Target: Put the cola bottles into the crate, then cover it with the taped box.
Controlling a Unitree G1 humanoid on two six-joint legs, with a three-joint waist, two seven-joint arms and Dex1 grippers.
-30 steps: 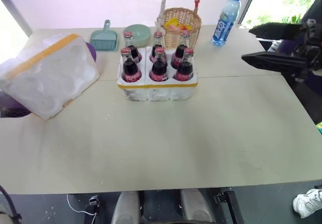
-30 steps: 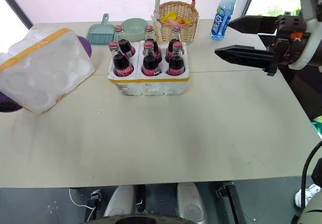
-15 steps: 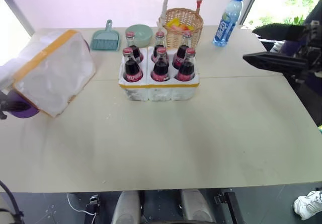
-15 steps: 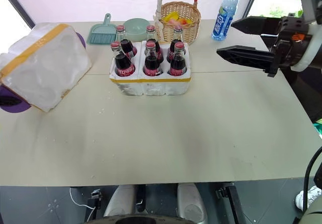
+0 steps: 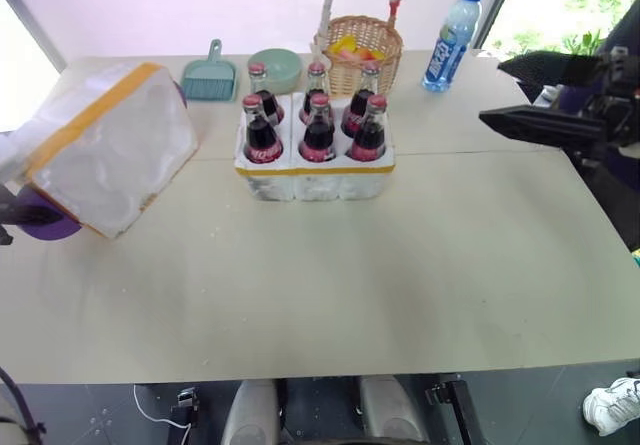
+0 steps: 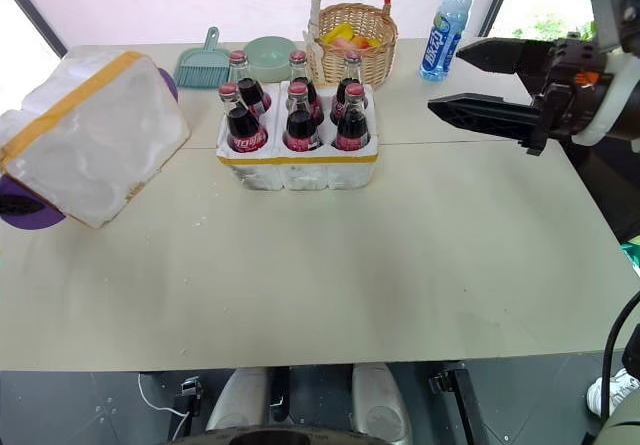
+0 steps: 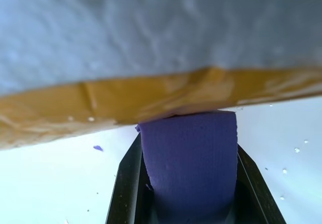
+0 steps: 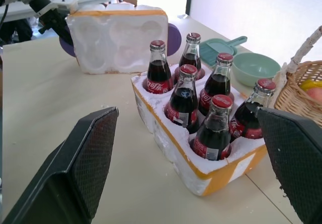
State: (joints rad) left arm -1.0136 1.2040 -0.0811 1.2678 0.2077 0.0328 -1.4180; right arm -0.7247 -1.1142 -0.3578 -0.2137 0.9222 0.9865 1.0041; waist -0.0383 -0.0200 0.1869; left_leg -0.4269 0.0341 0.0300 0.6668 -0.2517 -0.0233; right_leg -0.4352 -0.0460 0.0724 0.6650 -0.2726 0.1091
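Box [image 5: 105, 145] first, since that's what's left to deal with: from the head cameras it sits tipped up on one edge, well to the left of the crate [image 5: 315, 175], hollow side facing the crate, yellow tape running over the top. All six bottles [image 5: 318, 125] are already standing in the crate's wells, so the bottle part looks done to me and only the covering remains. Behind the crate there's a basket [image 5: 362, 50], a green bowl [image 5: 274, 68], a dustpan [image 5: 208, 75] and a water bottle [image 5: 449, 37], none of which matter here. The right gripper [image 6: 478, 83] hangs in the air to the right of the crate, fingers wide apart, holding nothing. In the left wrist view, the left gripper [image 7: 187, 176] is clamped on a purple thing sticking out from the box right at the taped rim, one that I can't identify. The right wrist view looks straight at the crate, with the box beyond it. Handling-wise, foam like this should be very light and stiff but crumbly, and a one-sided hold could let it swing or chip. I'd bring the right gripper onto the opposite side before lowering it over the bottle caps.
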